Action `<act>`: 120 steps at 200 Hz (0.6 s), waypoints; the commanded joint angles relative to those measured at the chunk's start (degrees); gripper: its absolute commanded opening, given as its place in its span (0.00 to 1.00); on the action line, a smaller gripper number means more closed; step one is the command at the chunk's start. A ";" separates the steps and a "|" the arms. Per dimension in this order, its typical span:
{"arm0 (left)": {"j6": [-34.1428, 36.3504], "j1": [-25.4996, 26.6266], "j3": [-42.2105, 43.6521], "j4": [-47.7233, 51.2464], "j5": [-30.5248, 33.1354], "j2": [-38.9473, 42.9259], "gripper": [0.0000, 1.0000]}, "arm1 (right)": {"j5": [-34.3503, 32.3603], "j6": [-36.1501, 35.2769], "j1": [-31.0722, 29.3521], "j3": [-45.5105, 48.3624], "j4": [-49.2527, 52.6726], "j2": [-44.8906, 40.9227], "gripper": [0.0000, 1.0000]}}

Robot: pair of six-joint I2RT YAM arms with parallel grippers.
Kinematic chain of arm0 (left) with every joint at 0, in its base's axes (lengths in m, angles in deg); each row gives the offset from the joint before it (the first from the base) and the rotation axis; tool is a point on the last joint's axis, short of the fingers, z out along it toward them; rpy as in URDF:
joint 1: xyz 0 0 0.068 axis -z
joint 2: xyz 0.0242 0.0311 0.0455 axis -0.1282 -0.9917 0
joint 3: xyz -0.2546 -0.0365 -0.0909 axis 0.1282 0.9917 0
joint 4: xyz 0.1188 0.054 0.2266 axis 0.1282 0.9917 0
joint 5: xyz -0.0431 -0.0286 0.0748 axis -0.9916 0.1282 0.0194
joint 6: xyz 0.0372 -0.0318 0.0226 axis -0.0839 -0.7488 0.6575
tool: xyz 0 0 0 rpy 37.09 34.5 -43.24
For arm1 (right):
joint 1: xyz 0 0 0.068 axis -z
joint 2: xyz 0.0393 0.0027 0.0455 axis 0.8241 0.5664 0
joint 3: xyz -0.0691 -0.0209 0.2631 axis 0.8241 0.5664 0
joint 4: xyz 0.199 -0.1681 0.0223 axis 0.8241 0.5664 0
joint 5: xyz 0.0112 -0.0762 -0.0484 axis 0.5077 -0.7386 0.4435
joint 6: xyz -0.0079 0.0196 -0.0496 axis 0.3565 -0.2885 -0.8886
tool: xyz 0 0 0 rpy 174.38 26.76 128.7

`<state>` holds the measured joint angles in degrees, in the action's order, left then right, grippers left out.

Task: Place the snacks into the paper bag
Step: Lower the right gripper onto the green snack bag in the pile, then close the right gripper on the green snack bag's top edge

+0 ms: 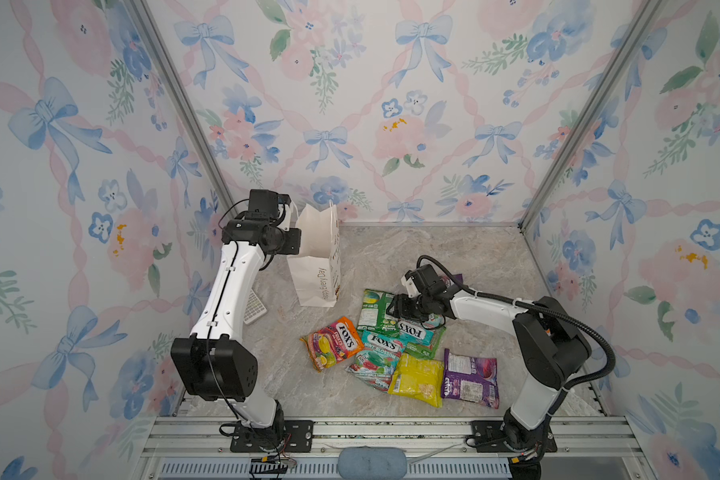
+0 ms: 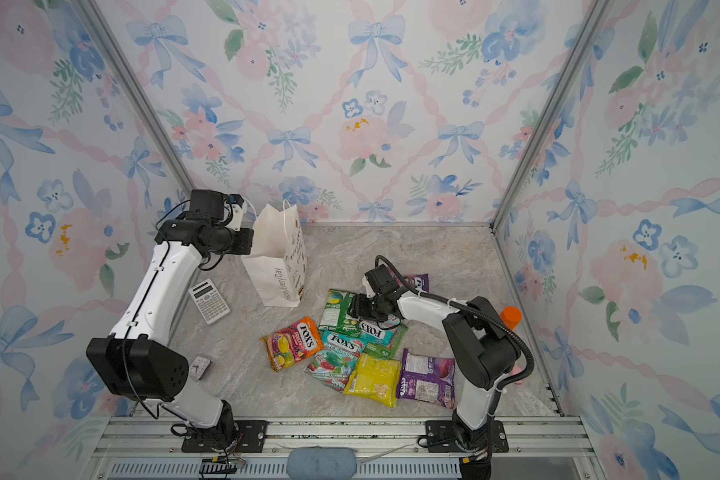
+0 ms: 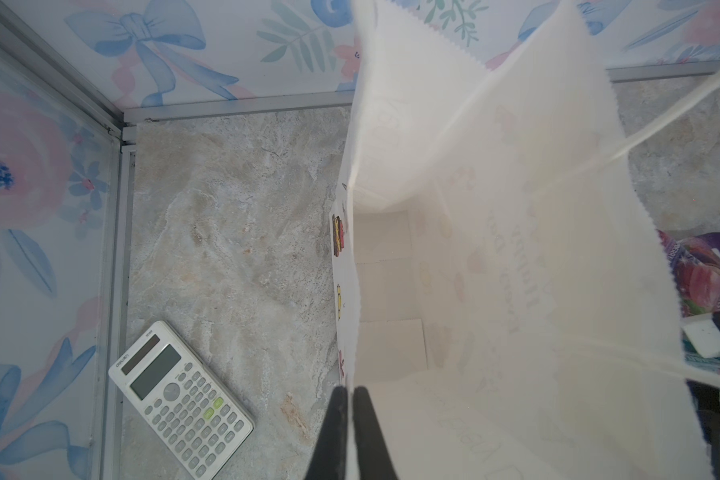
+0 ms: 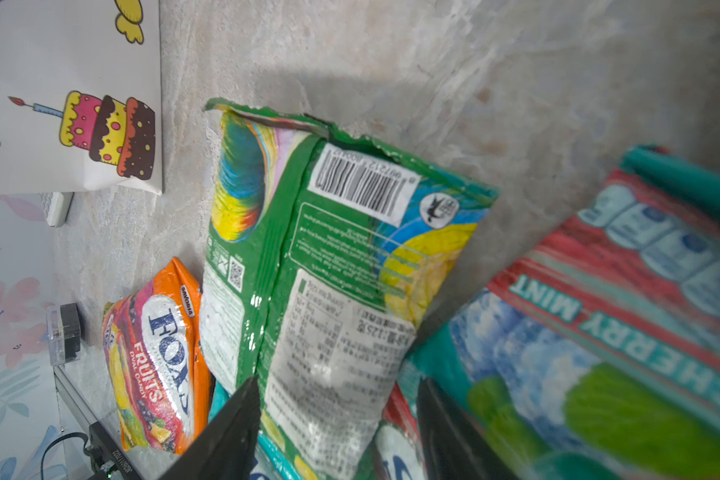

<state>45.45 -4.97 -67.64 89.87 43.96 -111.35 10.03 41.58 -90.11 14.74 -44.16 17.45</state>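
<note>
Floral wallpaper point(image 1: 391, 104) with blue bows covers the three walls around a grey marbled table point(image 1: 454, 249). The left arm rises from the front rail with its elbow bent, its wrist level with the mouth of the bag point(image 1: 314, 257), which stands upright at the back left. The left gripper point(image 3: 352, 392) is pinched together on the bag's rim (the paper passes between its two fingers). The right arm reaches low and leftward over the snacks point(image 1: 381, 347), an overlapping heap mid-table, in front of the bag and to its right. The right gripper point(image 4: 339, 390) has its jaws apart, one on each side of the near end of the green packet point(image 4: 333, 257); whether they touch it I cannot tell.

The left wrist view looks down inside the bag to its folded floor. The right wrist view shows the green packet back-up with its barcode showing, and the orange packet point(image 4: 159, 357) beside it. Only a top view shows the orange-capped bottle point(image 2: 511, 316) behind the right arm.

A calculator point(image 2: 208, 301) lies left of the bag. The yellow packet point(image 1: 418, 378) and purple packet point(image 1: 470, 378) lie nearest the front rail.
</note>
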 commanded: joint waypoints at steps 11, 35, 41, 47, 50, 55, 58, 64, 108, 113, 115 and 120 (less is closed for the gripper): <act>-1.12 -1.19 1.98 -2.89 -3.06 2.71 0.00 | -0.23 2.70 -0.70 -0.18 -2.09 1.72 0.61; -1.40 -1.94 3.74 -4.81 -5.56 4.13 0.00 | 0.76 3.15 -0.71 -1.20 -2.18 3.02 0.61; -1.45 -2.10 4.15 -5.17 -6.05 4.33 0.00 | 0.76 3.27 -0.72 -1.42 -2.19 3.35 0.60; -1.53 -2.23 4.56 -5.49 -6.26 4.57 0.00 | 0.76 3.58 -0.67 -1.52 -2.16 3.56 0.60; -1.51 -2.22 4.73 -5.52 -6.40 4.56 0.00 | 0.76 3.66 -0.71 -1.59 -2.33 3.59 0.60; -1.39 -2.35 4.84 -5.54 -6.46 4.65 0.00 | 0.76 3.84 -0.71 -1.50 -2.52 3.80 0.59; -1.41 -2.31 4.89 -5.61 -6.49 4.65 0.00 | 0.76 3.98 -0.70 -1.46 -2.63 3.84 0.58; -1.40 -2.35 5.00 -5.60 -6.53 4.71 0.00 | 0.76 4.33 -0.72 -1.31 -3.12 3.94 0.57; -1.48 -2.48 5.70 -5.88 -8.62 4.30 0.00 | 1.53 5.48 -0.55 -0.96 -4.90 3.55 0.41; -1.52 -2.48 5.68 -5.92 -8.85 4.30 0.00 | 1.55 5.46 -0.55 -0.97 -4.87 3.35 0.38; -1.47 -2.48 5.68 -5.90 -8.95 4.30 0.00 | 1.55 5.49 -0.55 -0.94 -4.92 3.26 0.37; -1.55 -2.50 5.76 -6.04 -9.11 4.30 0.00 | 1.55 5.44 -0.52 -0.97 -4.90 3.01 0.35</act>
<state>44.62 -7.03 -62.42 85.03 37.29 -108.14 10.71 46.41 -90.11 14.26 -48.40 20.55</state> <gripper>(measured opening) 0.048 0.386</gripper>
